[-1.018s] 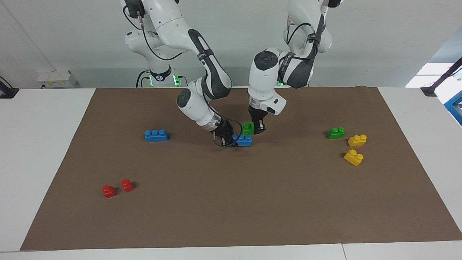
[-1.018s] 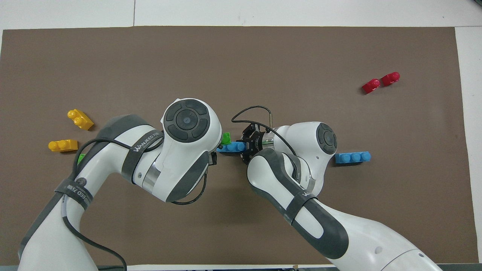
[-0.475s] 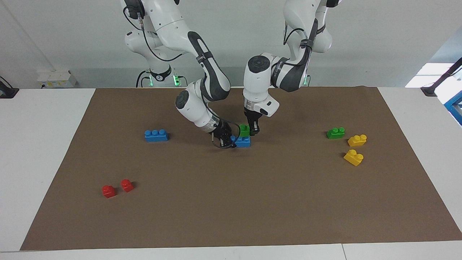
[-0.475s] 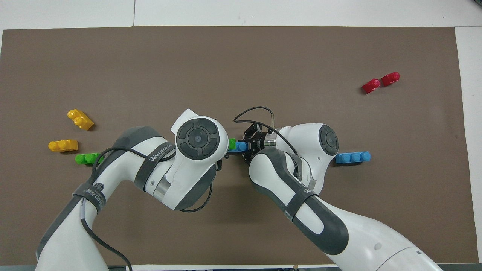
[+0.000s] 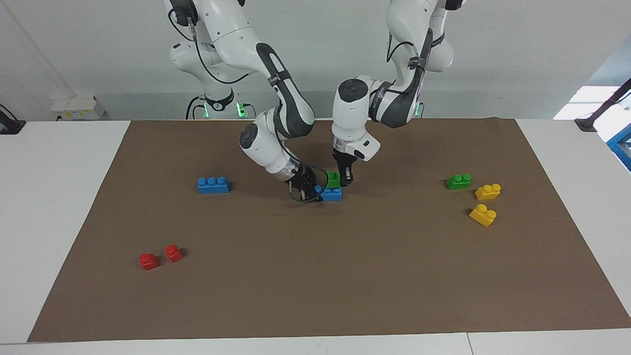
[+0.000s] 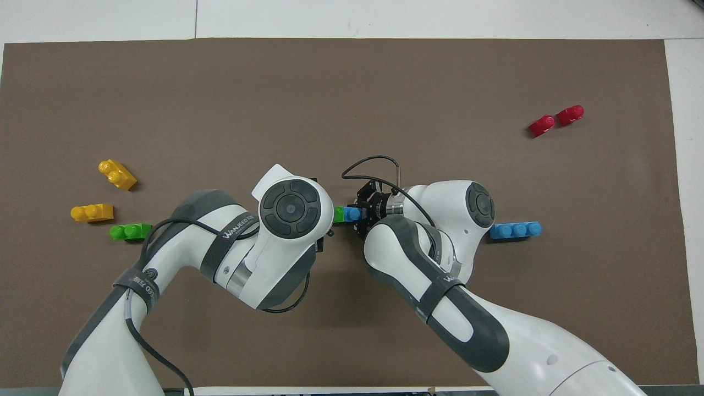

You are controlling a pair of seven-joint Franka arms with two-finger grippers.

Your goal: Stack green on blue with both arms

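A green brick point(image 5: 333, 178) sits on top of a blue brick point(image 5: 332, 195) in the middle of the brown mat point(image 5: 315, 286). My left gripper point(image 5: 343, 178) comes down from above and is shut on the green brick. My right gripper point(image 5: 309, 188) comes in low and slanted and is shut on the blue brick's end toward the right arm. In the overhead view only slivers of the green brick point(image 6: 338, 214) and the blue brick point(image 6: 352, 214) show between the two wrists. The right gripper point(image 6: 366, 212) shows there; the left gripper is hidden under its wrist.
A second blue brick point(image 5: 213, 185) lies toward the right arm's end. A second green brick point(image 5: 458, 181) and two yellow bricks point(image 5: 488, 191) point(image 5: 483, 215) lie toward the left arm's end. Two red bricks point(image 5: 148, 261) point(image 5: 173, 253) lie farther from the robots.
My left gripper has moved toward the right arm's end and down with the green brick, which now rests on the blue brick. The right gripper has barely moved.
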